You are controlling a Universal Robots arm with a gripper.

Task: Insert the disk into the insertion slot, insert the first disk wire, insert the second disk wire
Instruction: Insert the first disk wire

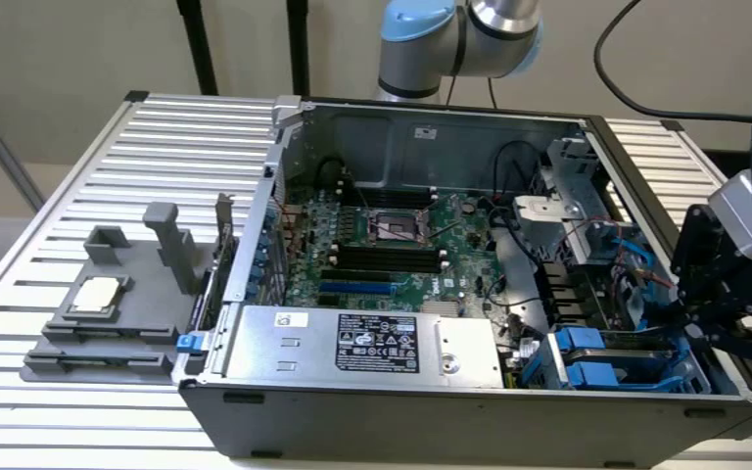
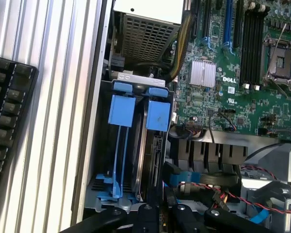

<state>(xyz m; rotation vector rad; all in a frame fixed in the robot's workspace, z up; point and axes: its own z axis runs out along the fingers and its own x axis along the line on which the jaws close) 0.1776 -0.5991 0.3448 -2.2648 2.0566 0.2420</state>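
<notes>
Currently gripper (image 1: 705,323) near insertion slot (image 1: 611,362), grip state cannot tell; case (image 1: 481,421) on slatted metal table (image 1: 180,137).

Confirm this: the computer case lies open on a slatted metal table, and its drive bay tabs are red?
No: the drive bay tabs are bright blue, not red, as the wrist view shows. The case does lie open on the slatted table.

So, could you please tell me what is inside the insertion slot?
Two blue carriers stand in the insertion slot; the disk shows edge-on between them. Its label is hidden.
</notes>
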